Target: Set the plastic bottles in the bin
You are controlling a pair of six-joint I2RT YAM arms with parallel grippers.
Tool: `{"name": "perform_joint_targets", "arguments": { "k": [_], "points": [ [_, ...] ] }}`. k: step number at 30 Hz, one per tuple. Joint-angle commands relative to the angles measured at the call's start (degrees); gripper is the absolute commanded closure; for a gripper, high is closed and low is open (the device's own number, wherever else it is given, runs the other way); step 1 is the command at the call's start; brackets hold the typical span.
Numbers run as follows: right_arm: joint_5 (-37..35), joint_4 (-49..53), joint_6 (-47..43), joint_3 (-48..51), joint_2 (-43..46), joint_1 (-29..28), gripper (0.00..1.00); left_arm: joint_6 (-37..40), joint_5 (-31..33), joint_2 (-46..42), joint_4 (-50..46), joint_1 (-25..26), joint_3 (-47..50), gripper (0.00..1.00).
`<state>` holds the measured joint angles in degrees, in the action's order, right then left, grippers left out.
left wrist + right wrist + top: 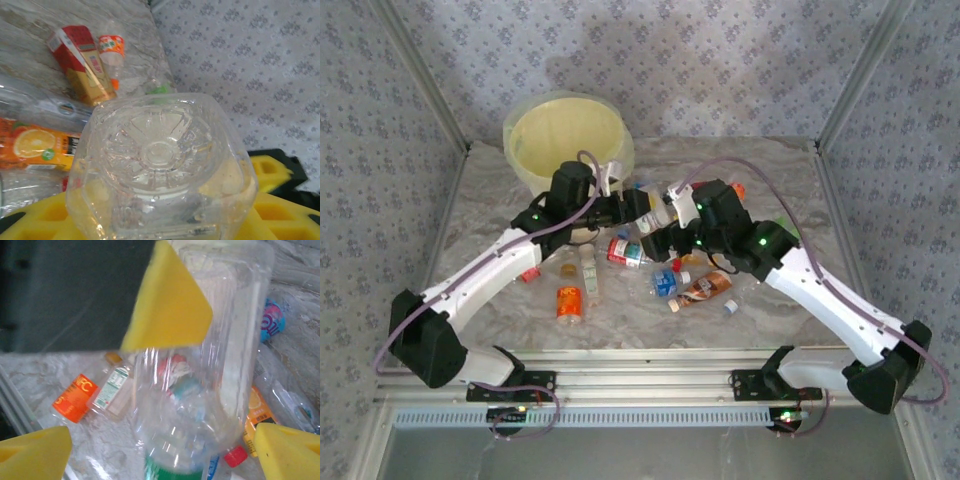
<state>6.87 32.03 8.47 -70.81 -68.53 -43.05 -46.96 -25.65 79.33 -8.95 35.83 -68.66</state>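
At the centre of the marbled table [490,200], the left gripper [638,208] pinches a clear bottle [658,207] at its base end. The right gripper [672,222] has its yellow pads [35,455] spread either side of the end with the green cap [167,471], one pad clear of it. The bin [525,160] sits at 10 o'clock from the pair. Other plastic bottles [665,283] lie scattered at 6 o'clock, an orange-labelled one [568,302] among them.
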Motion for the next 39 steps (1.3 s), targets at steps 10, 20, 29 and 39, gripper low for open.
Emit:
{"name": "perform_joint_targets", "arguments": {
  "k": [10, 20, 29, 39],
  "points": [
    [2.82, -1.16, 2.33, 0.05, 10.45, -0.04, 0.00, 12.39, 2.88, -2.52, -13.26, -7.42, -14.51, 0.49],
    [-5.27, -1.67, 3.90, 1.85, 14.00, 0.03, 0.00, 21.45, 8.54, 1.29, -20.30, -15.11, -29.24, 0.49],
    [-5.91, -1.05, 4.48, 1.70, 13.72, 0.06, 0.00, 22.59, 9.83, 6.07, -21.61, -20.59, -39.63, 0.49],
    [-9.85, 1.81, 5.86, 1.15, 13.60, 0.07, 0.00, 30.67, 14.93, 18.81, -26.93, -23.09, -51.75, 0.48]
  ]
}}
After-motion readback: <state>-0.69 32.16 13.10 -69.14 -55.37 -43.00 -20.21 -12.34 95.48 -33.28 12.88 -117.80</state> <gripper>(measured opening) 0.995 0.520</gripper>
